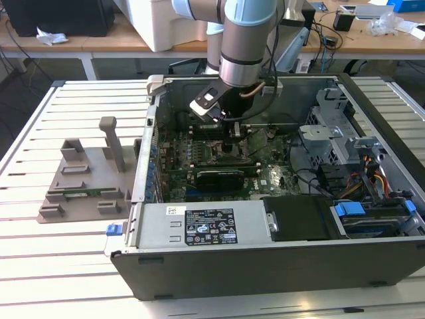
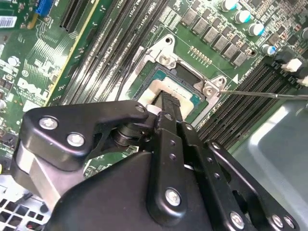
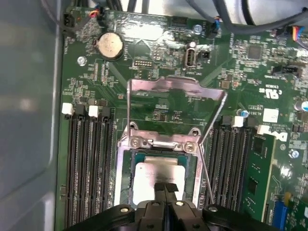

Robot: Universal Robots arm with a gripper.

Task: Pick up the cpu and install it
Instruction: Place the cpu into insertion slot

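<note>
Cpu (image 3: 155, 174) lies in the socket (image 3: 124, 192), load plate (image 3: 163, 85) raised; your gripper (image 3: 166, 187) hangs just over it, fingers pinched together, empty

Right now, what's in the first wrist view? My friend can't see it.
The cpu lies in its socket on the green board, with the shut claw right over it. The socket's metal lid stands open, and dark slots run along both sides.

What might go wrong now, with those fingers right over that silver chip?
The closed fingers sit over the cpu near its middle, so pressing might harm it. The thin lever stands close beside them and might be snagged. The metal frame is open, so nothing clamps the chip.
</note>
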